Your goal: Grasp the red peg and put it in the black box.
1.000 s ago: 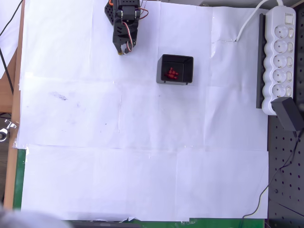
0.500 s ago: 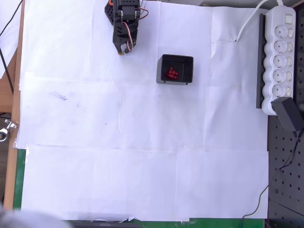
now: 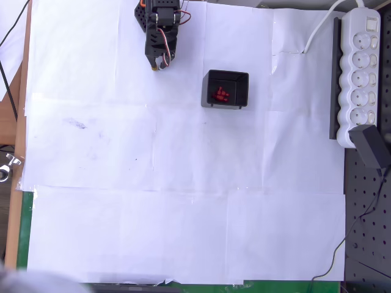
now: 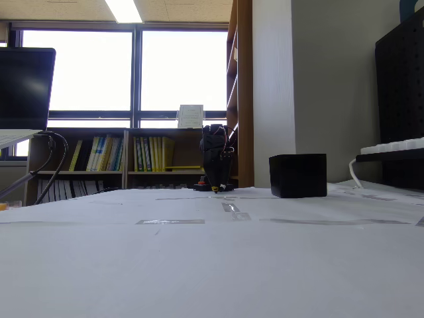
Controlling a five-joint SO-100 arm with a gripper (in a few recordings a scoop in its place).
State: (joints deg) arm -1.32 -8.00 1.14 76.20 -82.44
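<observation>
The black box [image 3: 225, 75] stands on the white paper, right of and slightly below my arm in the overhead view. It holds a clump of several red pegs [image 3: 220, 94]. In the fixed view the black box [image 4: 298, 175] shows as a dark cube right of the arm. No single red peg lies loose on the paper; it is out of view. My gripper [image 3: 157, 65] hangs folded at the top edge, pointing down at the paper, left of the box and apart from it. Its jaws look shut with nothing between them. The gripper [image 4: 215, 189] tip sits just above the paper.
A white power strip [image 3: 359, 73] and a black power adapter [image 3: 372, 146] lie along the right edge. The white paper [image 3: 183, 201] covers the table below the box. A wooden table edge [image 3: 18, 152] runs down the left.
The gripper tip has stayed still. The box and its pegs have not moved.
</observation>
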